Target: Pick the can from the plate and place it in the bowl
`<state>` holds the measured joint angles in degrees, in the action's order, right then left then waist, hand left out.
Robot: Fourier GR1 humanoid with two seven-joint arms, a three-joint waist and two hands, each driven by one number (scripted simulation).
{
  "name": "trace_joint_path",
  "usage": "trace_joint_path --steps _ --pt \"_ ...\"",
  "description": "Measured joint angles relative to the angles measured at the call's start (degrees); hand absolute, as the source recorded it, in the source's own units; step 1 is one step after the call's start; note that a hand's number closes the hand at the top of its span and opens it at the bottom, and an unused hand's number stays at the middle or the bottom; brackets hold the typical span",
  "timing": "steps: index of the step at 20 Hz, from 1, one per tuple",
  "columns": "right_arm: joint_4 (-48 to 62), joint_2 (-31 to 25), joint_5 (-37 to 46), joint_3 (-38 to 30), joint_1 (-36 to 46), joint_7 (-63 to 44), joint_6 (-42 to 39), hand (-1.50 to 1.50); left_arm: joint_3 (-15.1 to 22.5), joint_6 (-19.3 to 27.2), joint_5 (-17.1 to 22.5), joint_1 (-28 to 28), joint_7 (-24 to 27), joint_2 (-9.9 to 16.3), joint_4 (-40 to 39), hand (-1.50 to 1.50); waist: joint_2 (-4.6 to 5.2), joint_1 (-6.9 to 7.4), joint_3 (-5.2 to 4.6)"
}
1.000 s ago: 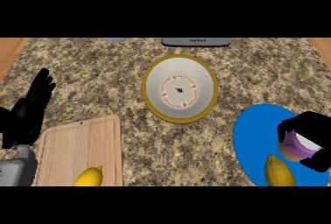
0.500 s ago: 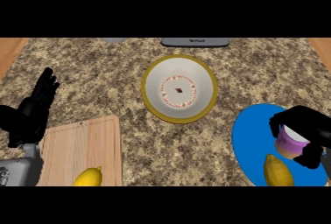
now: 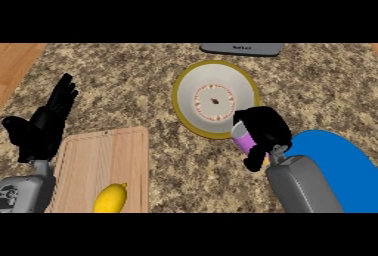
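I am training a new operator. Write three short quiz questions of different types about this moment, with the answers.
1. True or false: the right hand is curled round the can.
2. Which object lies on the cutting board? A) banana B) lemon C) spoon
3. Fill in: the can is next to the rim of the ____.

Key: 1. True. 2. B. 3. bowl; the can is off the blue plate and not yet in the bowl. The left hand rests open at the left edge.
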<state>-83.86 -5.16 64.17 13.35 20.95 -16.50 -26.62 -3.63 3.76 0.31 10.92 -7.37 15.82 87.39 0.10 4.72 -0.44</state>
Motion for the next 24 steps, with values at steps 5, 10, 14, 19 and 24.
trace_joint_path --steps 5,10,14,19,24 --pt "-1.21 3.61 2.01 5.97 8.19 -17.55 6.87 1.50 0.77 -0.51 -0.17 1.00 0.06 -0.31 -0.82 0.00 -0.09 1.18 0.16" --pt "-3.39 4.69 4.63 11.22 18.51 -34.57 14.28 1.50 1.19 -0.85 -0.24 1.66 -0.18 -0.48 -1.36 0.00 -0.35 1.51 0.20" --pt "-2.40 4.72 3.45 14.97 27.23 -44.19 18.59 1.50 1.13 -0.46 -0.56 2.58 -0.88 -0.48 -1.31 0.00 -0.24 1.25 0.25" --pt "2.67 4.52 0.82 16.79 35.91 -49.43 22.05 1.50 0.27 -0.24 -0.48 2.22 -0.69 -0.18 -1.25 0.00 -0.02 0.47 0.26" --pt "7.67 4.52 -2.55 15.94 39.31 -49.98 26.35 1.50 -0.82 0.09 -0.50 2.19 -0.37 0.12 -2.14 0.00 0.21 -0.93 0.32"
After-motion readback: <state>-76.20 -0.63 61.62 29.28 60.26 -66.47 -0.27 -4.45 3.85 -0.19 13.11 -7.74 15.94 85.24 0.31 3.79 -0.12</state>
